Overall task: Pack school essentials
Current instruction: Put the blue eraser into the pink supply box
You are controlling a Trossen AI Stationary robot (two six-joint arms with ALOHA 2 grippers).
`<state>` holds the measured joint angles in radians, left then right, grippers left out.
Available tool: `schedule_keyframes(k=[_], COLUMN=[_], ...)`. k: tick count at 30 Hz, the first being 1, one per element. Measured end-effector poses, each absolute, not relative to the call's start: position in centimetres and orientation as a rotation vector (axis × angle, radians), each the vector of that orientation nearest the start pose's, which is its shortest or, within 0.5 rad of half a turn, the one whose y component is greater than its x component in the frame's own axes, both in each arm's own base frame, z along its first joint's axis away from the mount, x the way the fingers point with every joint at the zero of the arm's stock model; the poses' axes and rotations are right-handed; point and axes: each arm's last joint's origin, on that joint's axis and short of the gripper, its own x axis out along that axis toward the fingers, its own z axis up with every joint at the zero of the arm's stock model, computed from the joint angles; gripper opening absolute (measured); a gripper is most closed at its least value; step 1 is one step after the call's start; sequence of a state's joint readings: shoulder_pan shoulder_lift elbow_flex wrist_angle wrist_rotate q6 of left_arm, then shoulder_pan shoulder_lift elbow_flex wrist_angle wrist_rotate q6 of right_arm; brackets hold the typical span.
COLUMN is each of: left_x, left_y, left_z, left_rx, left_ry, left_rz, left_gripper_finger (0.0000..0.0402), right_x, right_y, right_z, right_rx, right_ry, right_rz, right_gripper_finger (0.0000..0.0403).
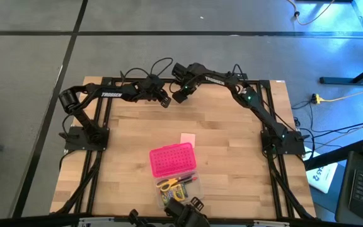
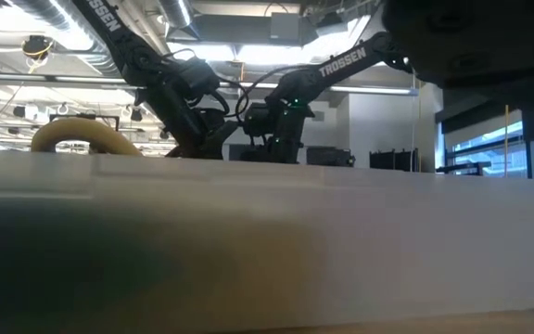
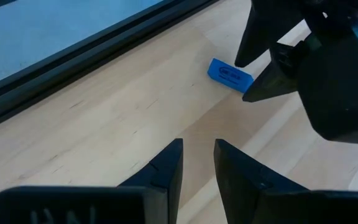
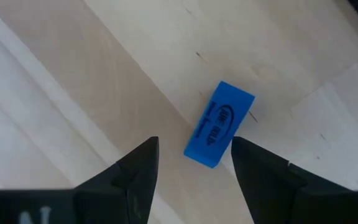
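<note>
A tiny blue eraser [image 4: 219, 124] lies flat on the wood near the table's far edge, also showing as the blue eraser [image 3: 230, 74] in the left wrist view. My right gripper [image 4: 194, 146] hovers over it, open, with a finger on either side of one end; I see no touch. My left gripper [image 3: 199, 149] sits just left of it [image 1: 165, 102], its fingers a narrow gap apart, holding nothing. Near the table's near edge lie the yellow-handled scissors [image 1: 167, 184], the crayon box [image 1: 175, 194] and pens [image 1: 188, 181]. The pale pink pad [image 1: 187, 139] lies flat mid-table.
The bright pink dotted box [image 1: 172, 159] sits between the pad and the scissors pile. A dark frame rail [image 3: 92, 56] runs along the far edge just beyond the eraser. Both grippers crowd the same spot. In the low view a pale blurred thing [image 2: 248, 241] blocks the tabletop.
</note>
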<state>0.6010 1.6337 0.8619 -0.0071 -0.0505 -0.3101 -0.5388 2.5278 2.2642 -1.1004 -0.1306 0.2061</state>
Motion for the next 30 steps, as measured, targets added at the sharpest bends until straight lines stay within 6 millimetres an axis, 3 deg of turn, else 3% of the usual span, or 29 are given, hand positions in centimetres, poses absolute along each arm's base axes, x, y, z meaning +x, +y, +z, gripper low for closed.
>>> schedule_keyframes(k=[10,17,30], left_x=[26.5,26.5,26.5], left_y=[18.4,18.4,18.4], left_z=[17.1,17.1,17.1], left_rx=[-0.500,-0.500,-0.500], left_ry=[0.664,0.664,0.664], left_rz=[0.735,0.735,0.735], left_gripper_finger=[0.0085,0.0085,0.0085], right_x=[42.9,42.7,42.9], right_y=[-26.2,-27.2,-27.7], right_z=[15.4,15.3,15.3], right_rx=[0.630,0.740,0.770], right_ry=[1.320,1.254,1.203], right_rz=[-0.468,-0.408,-0.449], right_gripper_finger=[0.0204,0.0204,0.0204])
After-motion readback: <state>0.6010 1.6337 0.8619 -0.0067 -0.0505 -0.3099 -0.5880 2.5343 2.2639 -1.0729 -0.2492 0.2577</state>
